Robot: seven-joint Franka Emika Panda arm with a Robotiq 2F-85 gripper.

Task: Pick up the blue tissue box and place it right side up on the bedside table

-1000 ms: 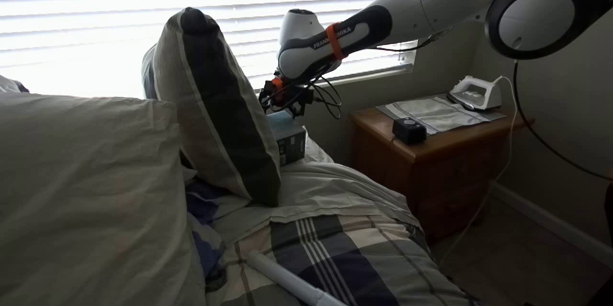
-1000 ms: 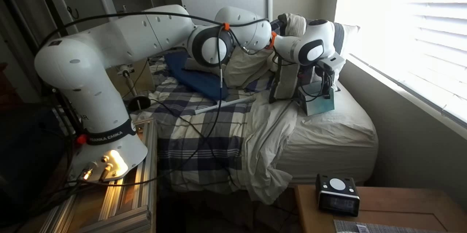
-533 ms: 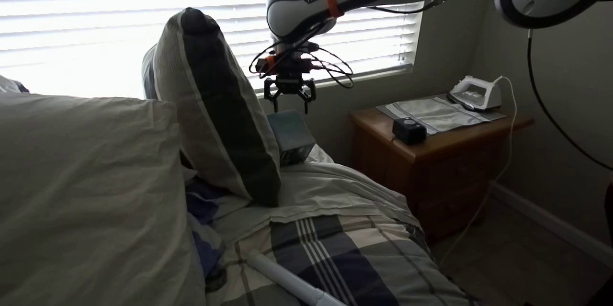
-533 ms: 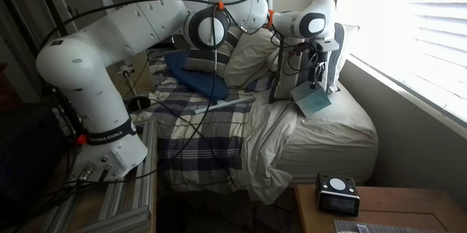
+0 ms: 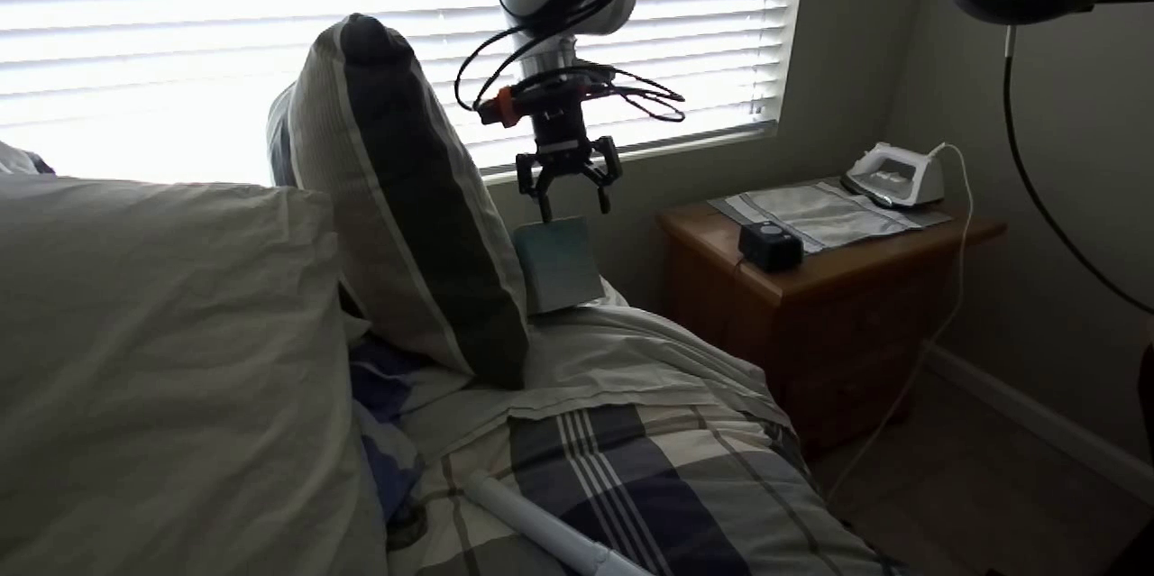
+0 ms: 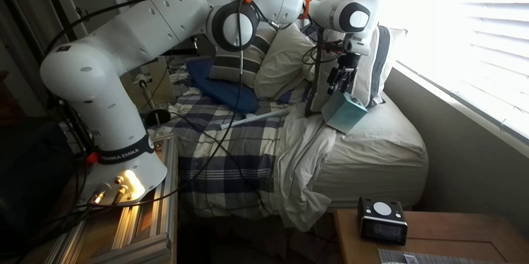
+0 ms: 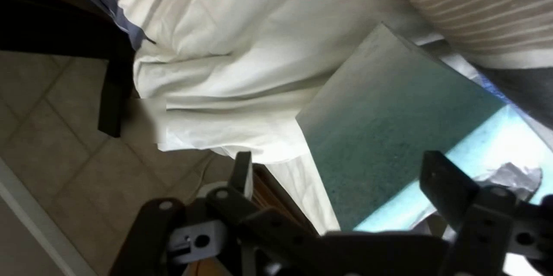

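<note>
Pincer (image 5: 575, 205): fingers spread, aimed downward, one tip at the upper edge of the blue tissue box (image 5: 561, 268); contact cannot be told. In an exterior view the box is tilted on the bed (image 6: 372, 148), right of centre, beside a striped pillow (image 6: 374, 72), opening side slanting toward upper right. Near-cubic; long axis cannot be judged. Bedside table (image 6: 450, 227): lower right, black clock (image 6: 382, 220) on it.
</note>
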